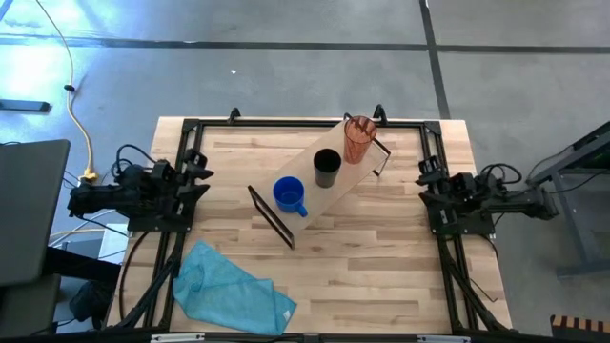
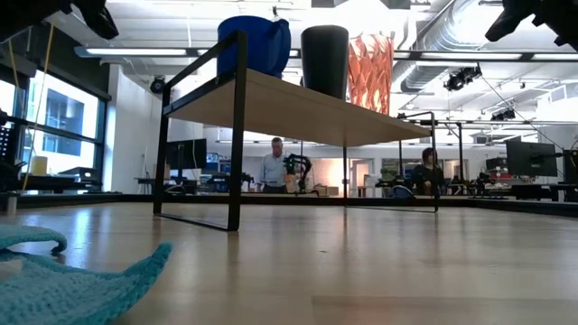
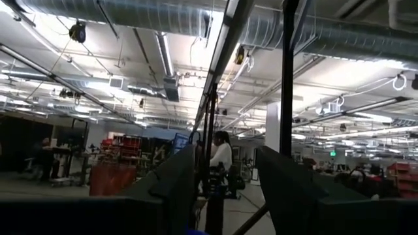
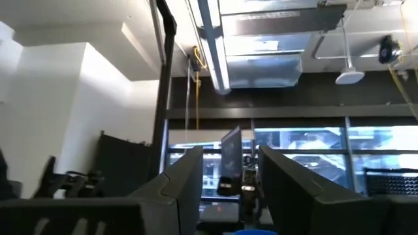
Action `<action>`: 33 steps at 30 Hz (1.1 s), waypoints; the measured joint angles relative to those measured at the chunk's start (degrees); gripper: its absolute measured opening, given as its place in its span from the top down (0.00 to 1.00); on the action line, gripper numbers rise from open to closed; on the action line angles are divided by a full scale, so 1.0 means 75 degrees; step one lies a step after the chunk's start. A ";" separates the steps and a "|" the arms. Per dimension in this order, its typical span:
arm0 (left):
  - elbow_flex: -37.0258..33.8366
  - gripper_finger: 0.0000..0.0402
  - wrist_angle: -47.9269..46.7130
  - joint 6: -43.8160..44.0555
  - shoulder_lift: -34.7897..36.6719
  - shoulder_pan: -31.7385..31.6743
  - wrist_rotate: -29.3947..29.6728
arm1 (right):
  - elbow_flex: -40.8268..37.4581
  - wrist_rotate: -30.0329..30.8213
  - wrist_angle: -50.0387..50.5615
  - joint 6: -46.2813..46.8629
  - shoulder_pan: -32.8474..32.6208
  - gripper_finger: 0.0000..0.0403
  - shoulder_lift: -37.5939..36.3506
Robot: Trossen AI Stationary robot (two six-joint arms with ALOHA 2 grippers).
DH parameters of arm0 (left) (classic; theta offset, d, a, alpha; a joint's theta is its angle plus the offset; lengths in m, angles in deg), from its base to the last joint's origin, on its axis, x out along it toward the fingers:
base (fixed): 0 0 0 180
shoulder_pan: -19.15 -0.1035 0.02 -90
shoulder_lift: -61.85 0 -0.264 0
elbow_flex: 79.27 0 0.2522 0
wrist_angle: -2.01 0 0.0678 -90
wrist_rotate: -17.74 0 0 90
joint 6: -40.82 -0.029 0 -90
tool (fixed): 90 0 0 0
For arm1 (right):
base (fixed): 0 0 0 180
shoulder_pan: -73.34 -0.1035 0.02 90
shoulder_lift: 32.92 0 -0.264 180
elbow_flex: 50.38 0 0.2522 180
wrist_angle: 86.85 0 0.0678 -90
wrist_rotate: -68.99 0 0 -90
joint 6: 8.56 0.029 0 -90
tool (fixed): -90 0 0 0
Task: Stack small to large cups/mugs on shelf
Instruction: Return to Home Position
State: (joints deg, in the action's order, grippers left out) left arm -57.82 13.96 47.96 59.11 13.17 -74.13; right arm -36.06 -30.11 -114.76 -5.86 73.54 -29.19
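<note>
The light-wood shelf (image 1: pixel 329 191) stands slantwise on its black end frames near the table's middle. On its board stand three vessels in a row: the blue mug (image 1: pixel 290 195) at the near-left end, the black cup (image 1: pixel 327 168) in the middle, and the orange ribbed tumbler (image 1: pixel 359 139) at the far-right end. The low view shows the mug (image 2: pixel 257 43), the cup (image 2: pixel 325 60) and the tumbler (image 2: pixel 370 72) on top of the board (image 2: pixel 298 110). My left gripper (image 1: pixel 198 181) moves part open high above the table's left edge. My right gripper (image 1: pixel 424 181) moves part open high above the right edge. Both are far from the shelf.
A crumpled teal cloth (image 1: pixel 229 291) lies on the table's near-left part and shows in the low view (image 2: pixel 63 284). Bare slatted tabletop (image 1: pixel 381 267) lies near and right of the shelf. People sit and stand in the room behind the table.
</note>
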 joint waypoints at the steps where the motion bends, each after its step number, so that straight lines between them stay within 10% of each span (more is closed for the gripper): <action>1: -0.0092 0.61 0.0029 -0.0008 0.0028 0.0000 0.0001 | 0.0000 0.0036 0.0005 -0.0080 -0.0040 0.65 -0.0003; 33: -0.0618 0.61 -0.2409 0.0325 0.0321 0.0000 0.0502 | 0.0050 0.1216 0.4788 0.1389 -0.0014 0.65 -0.0478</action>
State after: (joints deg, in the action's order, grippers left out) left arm -62.46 -4.10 50.40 61.51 13.17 -70.37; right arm -35.69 -20.98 -78.84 4.56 73.44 -32.78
